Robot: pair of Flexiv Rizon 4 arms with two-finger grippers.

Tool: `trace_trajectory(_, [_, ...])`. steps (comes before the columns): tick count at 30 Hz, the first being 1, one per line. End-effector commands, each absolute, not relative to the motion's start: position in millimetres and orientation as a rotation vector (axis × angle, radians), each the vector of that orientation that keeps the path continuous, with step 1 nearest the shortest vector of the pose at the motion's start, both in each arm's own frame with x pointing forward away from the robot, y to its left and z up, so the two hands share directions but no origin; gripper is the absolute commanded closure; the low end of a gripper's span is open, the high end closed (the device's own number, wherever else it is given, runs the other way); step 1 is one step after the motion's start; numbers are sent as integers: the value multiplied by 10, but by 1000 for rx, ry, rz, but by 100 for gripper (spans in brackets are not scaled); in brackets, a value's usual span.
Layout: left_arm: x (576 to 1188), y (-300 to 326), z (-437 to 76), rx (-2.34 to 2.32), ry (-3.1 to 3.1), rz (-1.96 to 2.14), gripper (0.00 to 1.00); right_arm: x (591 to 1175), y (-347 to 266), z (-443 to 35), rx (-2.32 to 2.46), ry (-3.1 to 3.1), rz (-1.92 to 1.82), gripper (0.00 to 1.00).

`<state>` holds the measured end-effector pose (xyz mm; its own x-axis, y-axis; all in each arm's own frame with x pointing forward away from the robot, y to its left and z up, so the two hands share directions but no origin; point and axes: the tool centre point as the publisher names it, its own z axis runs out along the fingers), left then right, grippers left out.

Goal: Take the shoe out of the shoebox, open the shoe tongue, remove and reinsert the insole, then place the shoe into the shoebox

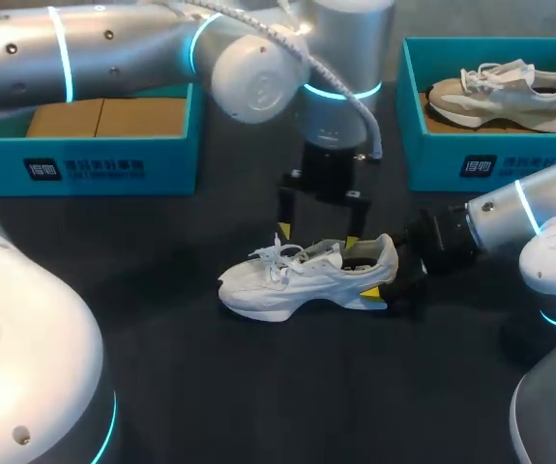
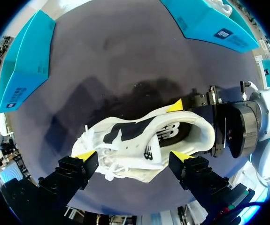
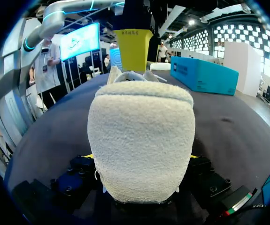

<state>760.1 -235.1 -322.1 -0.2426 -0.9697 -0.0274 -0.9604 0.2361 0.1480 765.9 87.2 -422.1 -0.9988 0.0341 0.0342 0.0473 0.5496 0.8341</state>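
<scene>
Dark worktop (image 1: 258,387), both arms in. The left arm (image 1: 113,48) reaches past the middle. The right arm (image 1: 548,222) lies low along the worktop from its own side. Left shoebox (image 1: 94,164): teal, open, only a brown card liner showing inside. I judge it the box this shoe belongs to, kept clear at the far edge so there is room to work. Right shoebox (image 1: 452,164): same teal, with a beige shoe (image 1: 500,92) sitting on its sole in it. The white shoe (image 1: 297,280) stands upright on its sole mid-worktop, between the boxes and well apart from both, toe toward the left box. The right gripper (image 3: 140,157) has its fingers closed onto the fleecy heel from both sides, probably to anchor the shoe so it cannot slide or tip while the other arm works inside. The left gripper (image 2: 134,155) hangs directly above the laces and opening, fingers spread wide along the shoe's length, gripping nothing. This looks like a set-up for the tongue or insole step, though I cannot tell which. A dark lining shows through the opening. Print: each box front carries a dark label (image 1: 84,169) with a white emblem and characters, and there are logo marks inside the shoe and on its side. None is transcribed here.
</scene>
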Motion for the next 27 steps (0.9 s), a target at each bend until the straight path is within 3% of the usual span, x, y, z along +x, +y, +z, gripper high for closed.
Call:
trace_trajectory(1, [7602,-2458,-3308,1879,-2436,-243,0,7669,892,-4235,-73,-2757,-1478,100])
trace_trajectory(27, [7663,-2249,-3720,1967,-2412,-396,0,7669,892,-4235,-73,-2757,-1478,100])
